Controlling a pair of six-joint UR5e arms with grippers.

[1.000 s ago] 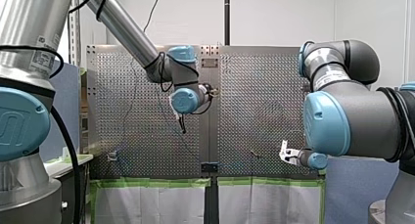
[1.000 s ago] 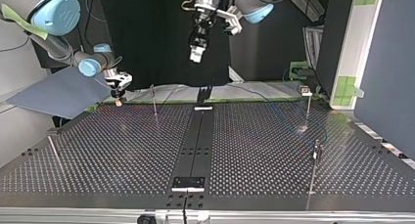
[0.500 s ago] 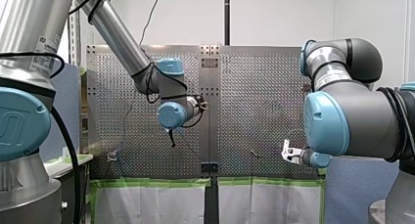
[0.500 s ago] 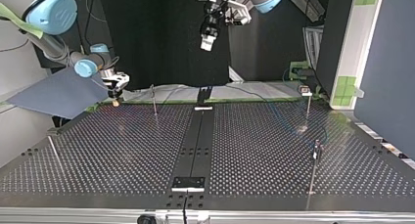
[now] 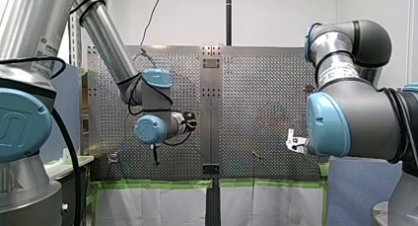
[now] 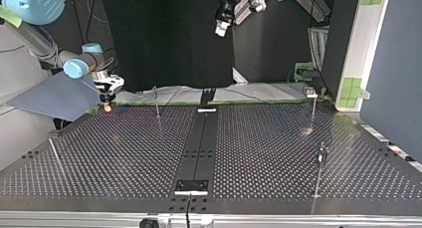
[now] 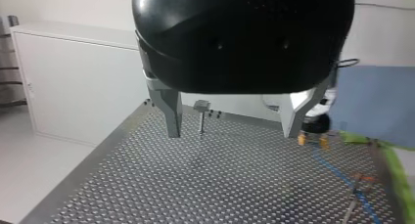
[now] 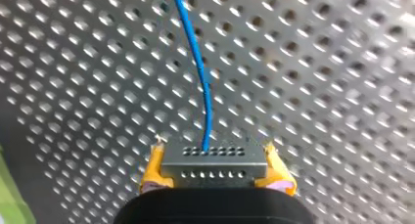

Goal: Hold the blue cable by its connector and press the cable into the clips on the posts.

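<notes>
Left arm (image 5: pixel 106 43) raised, black left gripper (image 7: pixel 233 133) held high, metal fingers (image 7: pixel 171 111) spread wide and empty, right arm (image 5: pixel 345 122) reaching low, right gripper (image 6: pixel 107 99) pointing at the upright perforated board, yellow-padded fingers (image 8: pixel 152 172) clamped on a grey connector (image 8: pixel 215 161)

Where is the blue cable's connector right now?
In the right wrist view, the connector is clamped between my right end effector's yellow pads, in front of the upright perforated board.

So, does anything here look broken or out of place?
Nothing looks damaged or spilled. My right hand grips the connector squarely between its yellow pads, and the blue cable runs off it in front of the upright perforated board. My left hand hangs open and empty in front of the board.
</notes>
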